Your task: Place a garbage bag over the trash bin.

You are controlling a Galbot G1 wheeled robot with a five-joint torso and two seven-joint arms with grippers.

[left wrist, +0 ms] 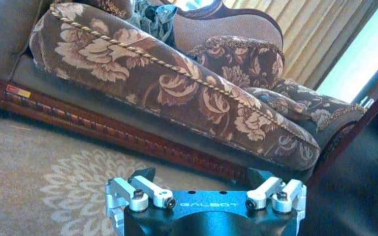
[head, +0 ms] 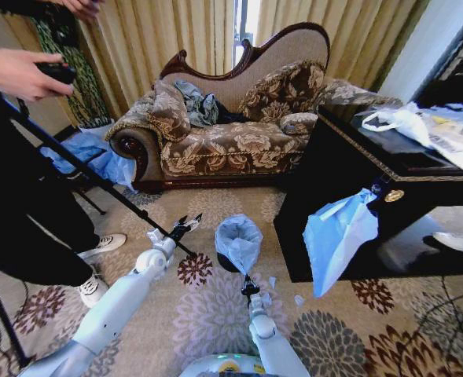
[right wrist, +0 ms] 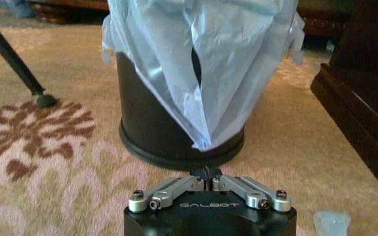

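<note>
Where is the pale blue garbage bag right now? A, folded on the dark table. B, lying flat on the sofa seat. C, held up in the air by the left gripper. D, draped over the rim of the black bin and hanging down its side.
D: the garbage bag covers the top of the trash bin and hangs down its side, while the right gripper, fingers shut and holding nothing, sits just short of it.

Pale blue garbage bag (right wrist: 208,64) draped over upright black trash bin (right wrist: 153,128) on carpet
</note>
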